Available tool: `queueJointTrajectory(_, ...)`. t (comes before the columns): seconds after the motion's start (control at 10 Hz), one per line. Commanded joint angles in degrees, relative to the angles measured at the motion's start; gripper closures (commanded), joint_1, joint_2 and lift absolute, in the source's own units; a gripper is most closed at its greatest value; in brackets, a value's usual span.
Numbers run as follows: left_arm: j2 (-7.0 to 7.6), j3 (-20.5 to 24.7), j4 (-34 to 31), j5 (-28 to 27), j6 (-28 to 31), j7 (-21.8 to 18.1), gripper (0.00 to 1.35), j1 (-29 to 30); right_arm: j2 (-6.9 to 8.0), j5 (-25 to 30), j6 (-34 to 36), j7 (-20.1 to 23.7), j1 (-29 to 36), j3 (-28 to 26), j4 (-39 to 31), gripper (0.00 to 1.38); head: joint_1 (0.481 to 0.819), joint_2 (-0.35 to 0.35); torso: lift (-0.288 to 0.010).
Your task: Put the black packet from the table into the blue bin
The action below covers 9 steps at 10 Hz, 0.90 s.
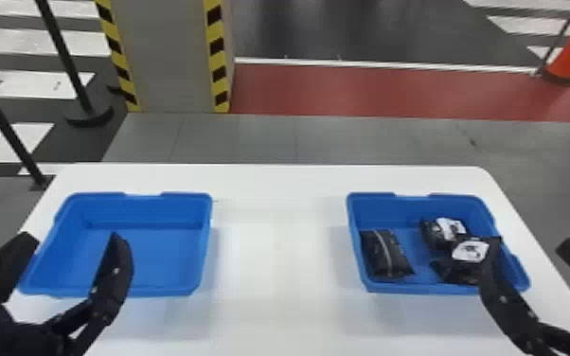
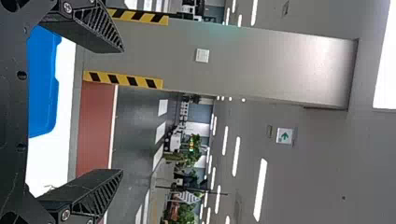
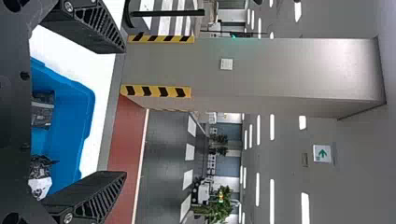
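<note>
Grey tiles [image 1: 260, 137], a striped column [image 1: 170, 57] and a red floor strip [image 1: 393, 90] lie beyond the white table [image 1: 279, 274]. On the table, the left bin [image 1: 161, 251] and the right bin [image 1: 402, 213] sit well apart.

Location of packets: three black packets lie inside the right bin. One, the banded packet [image 1: 386, 255], rests near the wall facing the left bin. The far packet [image 1: 441, 229] and the near packet [image 1: 471, 253], both with white labels, lie close together towards the opposite side. Which one the task means cannot be told.

End effectors: the left gripper [image 1: 72, 239] has its fingers spread, with nothing between them, near the left bin. The right gripper [image 1: 529, 242] is likewise spread and holds nothing; one finger overlaps the near packet in the head view, but is well above it.

Step in hand, as judged: placement appears complete, or nearly so; the right gripper is already withdrawn.

1. Keep the right fingers spread; they are already clear of packets and rim.
2. Keep the right gripper raised and drawn back.
3. Keep the left gripper parked.

Caution: closing low down may pinch film. A low, sideways move may snag a packet or drag the right bin across the table.
</note>
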Motion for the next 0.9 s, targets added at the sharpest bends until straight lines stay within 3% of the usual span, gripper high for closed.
queueJointTrajectory(0.0,0.0,0.0,0.0,0.0,0.03,-0.03,0.11,-0.06,0.05,0.04,-0.08,0.01,-0.14,0.15,0.07,0.08,0.695,-0.042,-0.11)
queueJointTrajectory(0.8,-0.09,0.46,0.0,0.0,-0.54,-0.12,0.11,0.36,0.05,0.27,-2.19,-0.52,-0.14,0.95,-0.35,0.08,0.695,-0.028,-0.11)
